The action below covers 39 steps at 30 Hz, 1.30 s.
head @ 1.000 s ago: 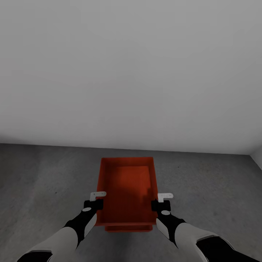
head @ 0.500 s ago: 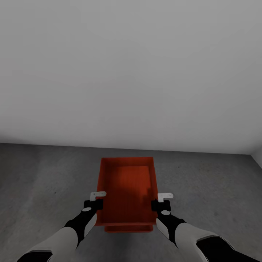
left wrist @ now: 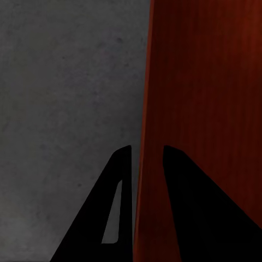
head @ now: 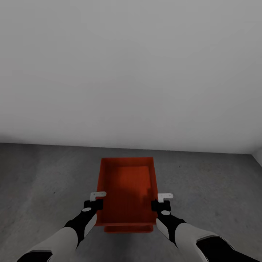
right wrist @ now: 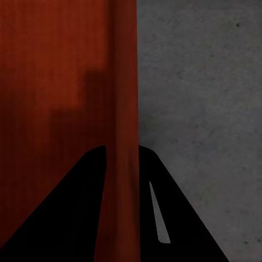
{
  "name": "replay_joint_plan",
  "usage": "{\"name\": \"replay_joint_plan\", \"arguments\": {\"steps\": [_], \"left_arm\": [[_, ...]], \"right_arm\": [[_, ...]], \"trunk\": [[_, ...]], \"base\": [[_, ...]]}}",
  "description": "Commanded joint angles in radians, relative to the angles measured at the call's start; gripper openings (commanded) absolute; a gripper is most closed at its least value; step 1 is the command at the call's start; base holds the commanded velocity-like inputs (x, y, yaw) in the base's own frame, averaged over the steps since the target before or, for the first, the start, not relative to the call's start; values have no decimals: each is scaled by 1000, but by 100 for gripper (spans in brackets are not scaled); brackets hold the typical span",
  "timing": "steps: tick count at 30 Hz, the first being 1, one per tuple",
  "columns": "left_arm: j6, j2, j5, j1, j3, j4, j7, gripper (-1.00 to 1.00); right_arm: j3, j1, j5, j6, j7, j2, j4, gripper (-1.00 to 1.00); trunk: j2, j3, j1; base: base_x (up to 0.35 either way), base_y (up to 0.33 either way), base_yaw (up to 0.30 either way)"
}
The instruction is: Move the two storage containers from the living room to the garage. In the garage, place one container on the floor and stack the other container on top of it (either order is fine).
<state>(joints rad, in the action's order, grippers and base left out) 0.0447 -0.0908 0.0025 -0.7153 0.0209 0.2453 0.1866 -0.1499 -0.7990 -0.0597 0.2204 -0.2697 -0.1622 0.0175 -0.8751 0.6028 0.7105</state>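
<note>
Both hands, left [head: 95, 199] and right [head: 162, 201], clamped on upper container [head: 126, 189] walls; lower container [head: 128, 228] mostly hidden.

A plain pale grey wall [head: 131, 72] took up the upper half of the head view, evenly and dimly lit. It met a dark grey, mottled concrete floor [head: 43, 174] along a straight seam. At the far right a second wall [head: 257, 157] formed a corner with it.
</note>
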Motion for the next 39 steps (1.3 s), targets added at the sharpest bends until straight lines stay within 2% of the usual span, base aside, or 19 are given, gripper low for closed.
{"name": "replay_joint_plan", "arguments": {"steps": [1,20,39], "left_arm": [[3,26,-13,-1,33,8,8,-100],[4,26,-13,-1,33,8,7,-100],[4,25,-14,-1,33,-2,8,-100]], "right_arm": [[47,0,-22,4,0,7,-4,-100],[47,0,-22,2,0,7,-4,-100],[47,0,-22,2,0,7,-4,-100]], "trunk": [[-8,4,4],[-141,64,77],[-141,64,77]], "base": [[0,0,0],[0,0,0],[0,0,0]]}}
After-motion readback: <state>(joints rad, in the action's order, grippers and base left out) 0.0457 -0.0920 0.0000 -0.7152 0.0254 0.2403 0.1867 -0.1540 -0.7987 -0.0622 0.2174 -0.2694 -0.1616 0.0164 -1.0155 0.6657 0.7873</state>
